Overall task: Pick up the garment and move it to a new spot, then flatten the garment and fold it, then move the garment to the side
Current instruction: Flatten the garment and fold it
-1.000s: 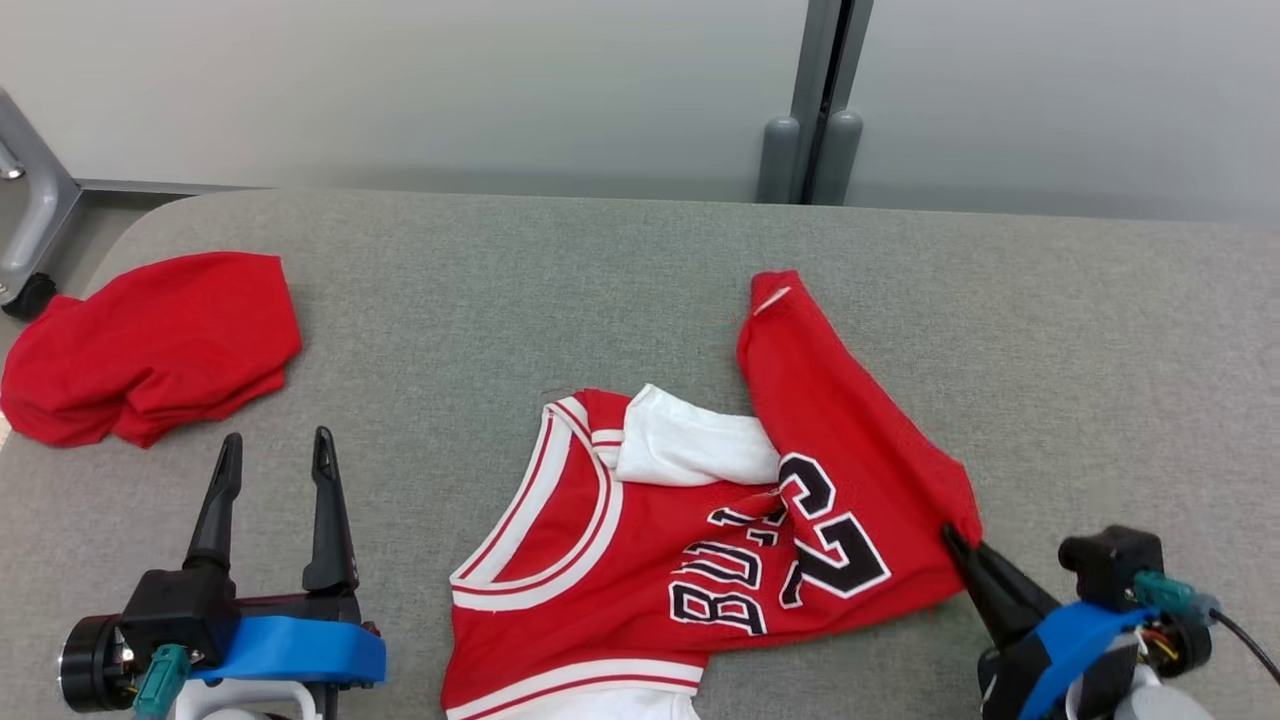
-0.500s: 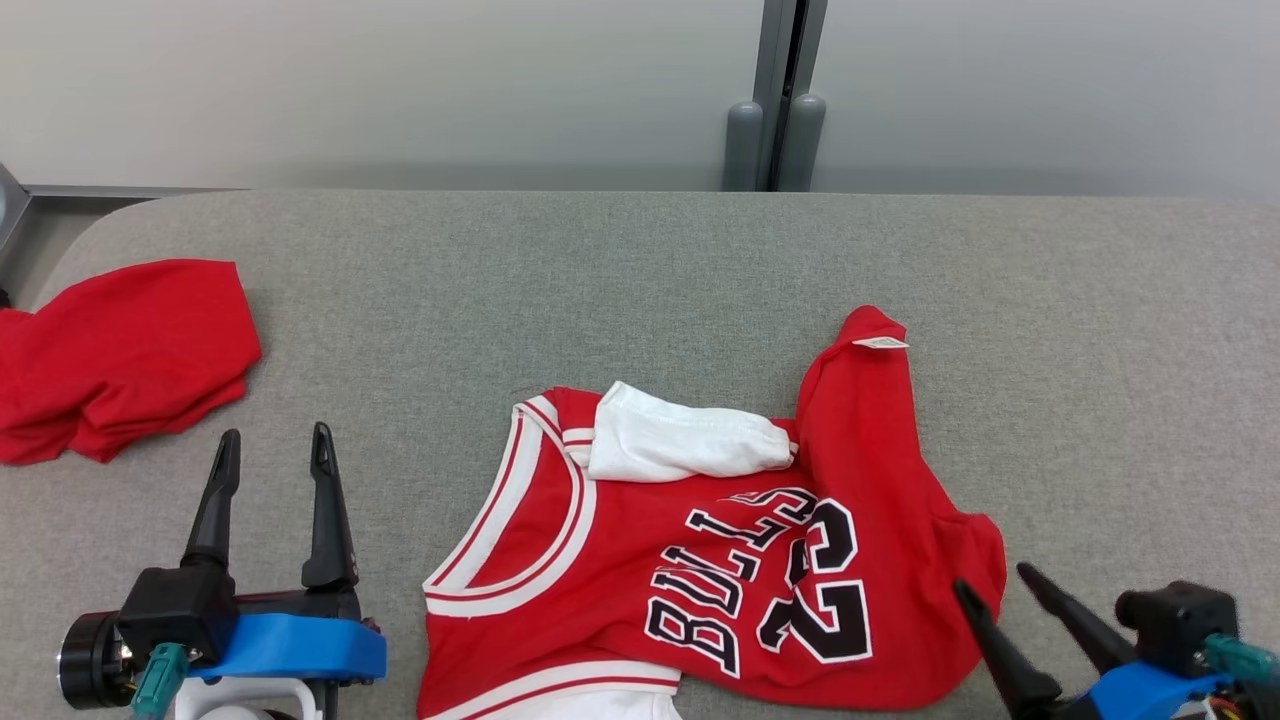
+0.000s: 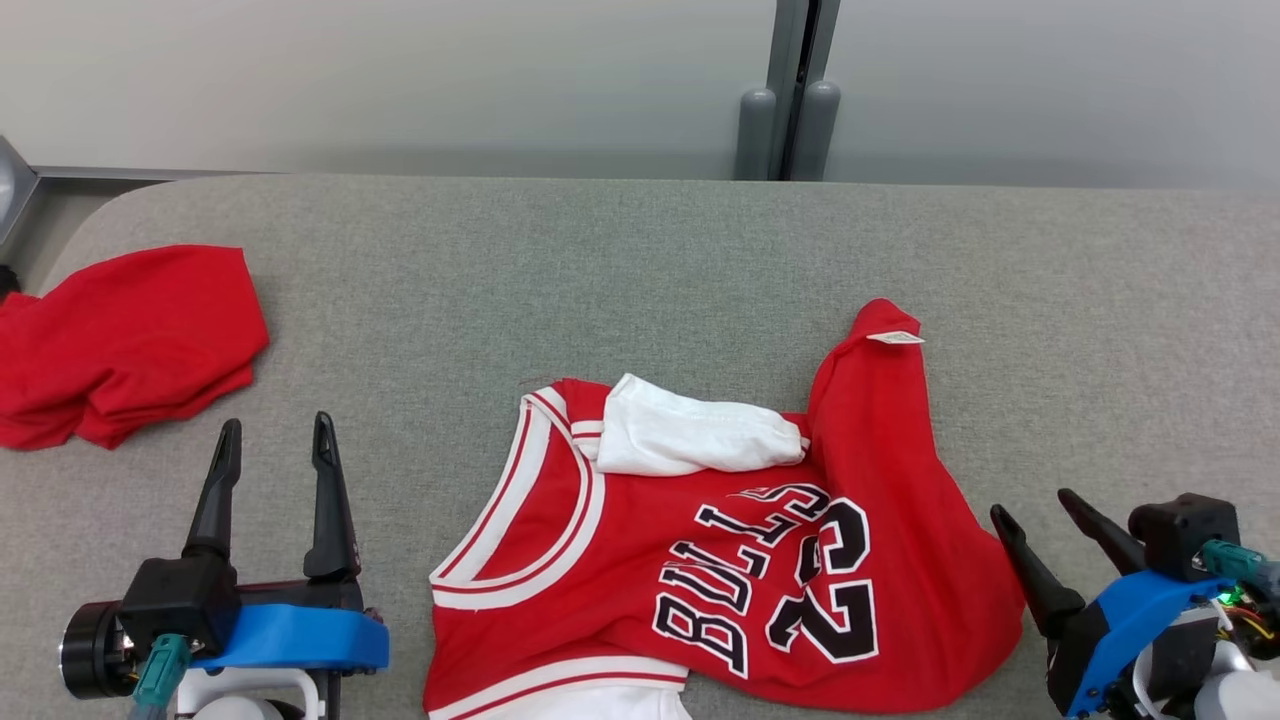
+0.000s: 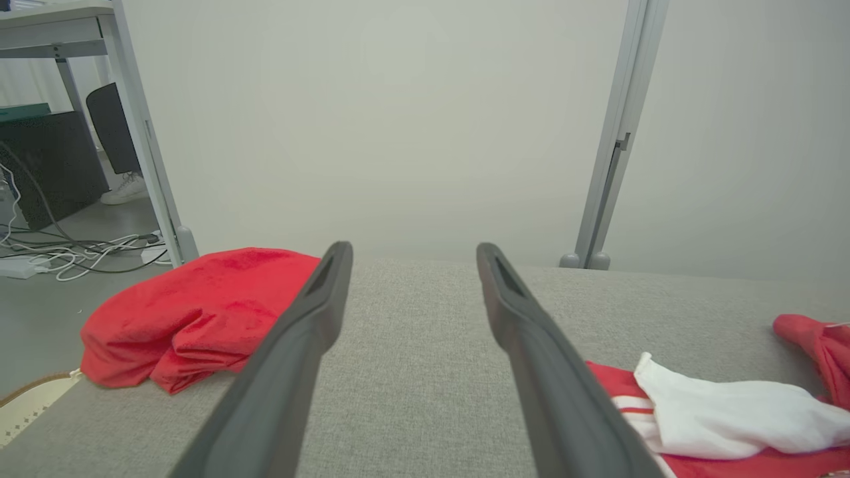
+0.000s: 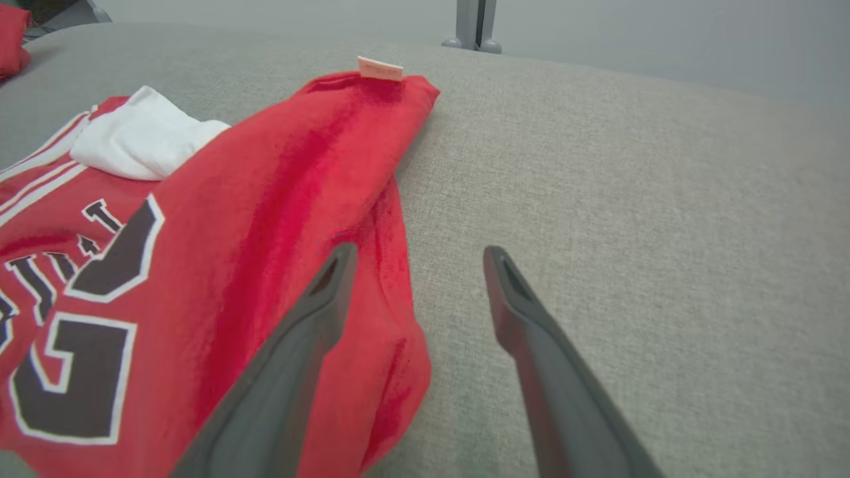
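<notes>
Jersey lies between left claw and right claw, both spread and empty; left wrist view adds floor cables.

Red, white-trimmed jersey, black lettering; grey table.

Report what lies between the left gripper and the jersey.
A bare stretch of grey padded surface, seen in the head view, separates the left gripper from the jersey.

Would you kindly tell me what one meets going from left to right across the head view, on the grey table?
red cloth pile → left gripper → basketball jersey → right gripper
</notes>
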Robot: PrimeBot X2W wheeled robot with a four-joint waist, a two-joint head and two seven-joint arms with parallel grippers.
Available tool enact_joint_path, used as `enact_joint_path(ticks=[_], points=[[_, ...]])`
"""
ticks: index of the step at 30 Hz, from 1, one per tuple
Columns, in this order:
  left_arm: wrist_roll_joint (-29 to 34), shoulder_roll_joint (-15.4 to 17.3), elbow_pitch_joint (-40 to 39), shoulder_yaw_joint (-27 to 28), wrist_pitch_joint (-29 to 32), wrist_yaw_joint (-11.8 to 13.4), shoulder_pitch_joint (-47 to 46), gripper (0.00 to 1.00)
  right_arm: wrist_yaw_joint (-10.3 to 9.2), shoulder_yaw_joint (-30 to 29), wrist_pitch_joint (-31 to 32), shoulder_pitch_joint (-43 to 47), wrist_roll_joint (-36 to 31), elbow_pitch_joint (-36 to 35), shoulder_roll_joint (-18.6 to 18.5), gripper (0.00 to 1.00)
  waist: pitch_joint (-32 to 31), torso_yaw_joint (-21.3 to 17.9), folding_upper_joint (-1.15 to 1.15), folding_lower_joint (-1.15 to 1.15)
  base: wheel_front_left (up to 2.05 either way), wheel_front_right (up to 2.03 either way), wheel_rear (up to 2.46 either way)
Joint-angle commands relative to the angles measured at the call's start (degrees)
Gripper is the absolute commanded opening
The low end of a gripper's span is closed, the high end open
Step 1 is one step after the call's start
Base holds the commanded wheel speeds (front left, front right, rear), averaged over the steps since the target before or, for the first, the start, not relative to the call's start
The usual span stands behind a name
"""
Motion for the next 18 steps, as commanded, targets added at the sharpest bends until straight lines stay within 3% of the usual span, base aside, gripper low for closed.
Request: enact_joint_path(ticks=[1,8,9,10,11,12,18], points=[[0.5,0.1,0.0,-0.2,-0.2,-0.2,-1.0,1.0,0.01,1.0,-1.2,-1.7,-0.2,2.8,-0.5,1.0,0.3,0.4,0.0,0.0,0.0,0.0,0.0],[0.4,0.1,0.1,-0.1,-0.2,-0.1,-0.9,1.0,0.01,6.8,-2.1,-2.7,1.6,13.7,-0.1,1.0,0.6,1.1,0.0,0.0,0.0,0.0,0.0],[0.4,0.1,0.0,0.0,-0.2,0.0,-0.7,1.0,0.01,7.4,-1.8,-2.7,2.3,14.8,0.0,0.77,0.5,1.1,0.0,0.0,0.0,0.0,0.0],[0.4,0.1,0.0,0.0,-0.2,0.0,-0.5,1.0,0.02,8.2,-1.5,-2.7,2.7,15.8,0.0,0.39,0.5,1.1,0.0,0.0,0.0,0.0,0.0],[0.4,0.1,0.0,0.0,-0.2,0.0,-0.5,1.0,0.02,8.2,-1.5,-2.7,2.7,15.8,0.0,0.39,0.5,1.1,0.0,0.0,0.0,0.0,0.0],[0.3,0.1,0.1,0.2,-0.2,0.2,-0.3,1.0,0.02,9.2,-2.1,-3.0,3.4,17.0,0.0,0.0,0.4,0.8,0.0,0.0,0.0,0.0,0.0],[0.3,0.1,-0.1,0.6,-0.3,0.4,0.0,1.0,-0.01,5.5,-5.8,-3.7,5.8,18.3,-2.0,0.0,-0.5,0.1,0.0,0.0,0.0,0.0,0.0]])
